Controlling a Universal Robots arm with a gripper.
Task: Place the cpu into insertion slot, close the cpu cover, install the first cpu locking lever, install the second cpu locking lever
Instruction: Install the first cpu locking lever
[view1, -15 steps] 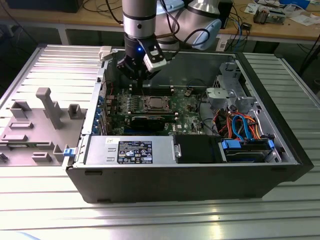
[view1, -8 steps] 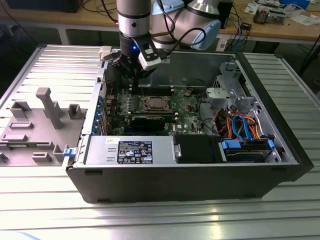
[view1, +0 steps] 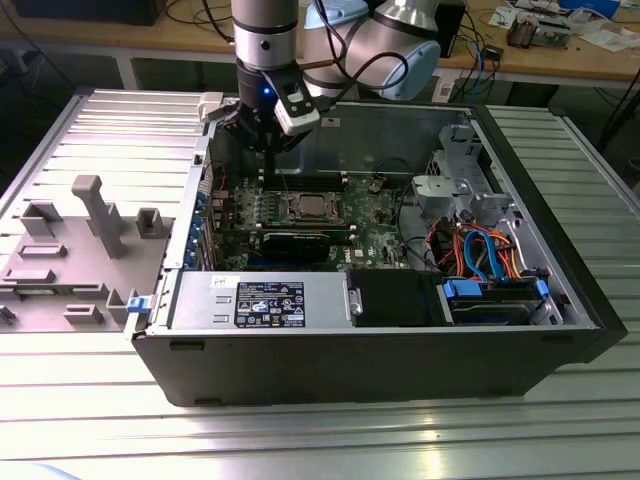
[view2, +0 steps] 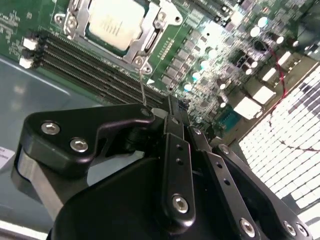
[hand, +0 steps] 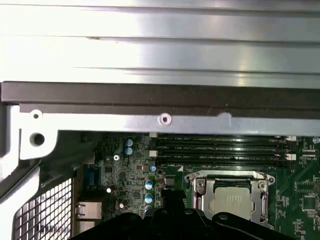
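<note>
The fingers hang over the rear of the open computer case, above the green motherboard, and hold nothing; in the second wrist view they look drawn narrow, tips close together. Just ahead of the fingers and below them, the cpu already sits in the insertion slot, its dull silver top showing through the cpu cover, which lies flat around it. Black memory slots run just beside the socket.
</note>
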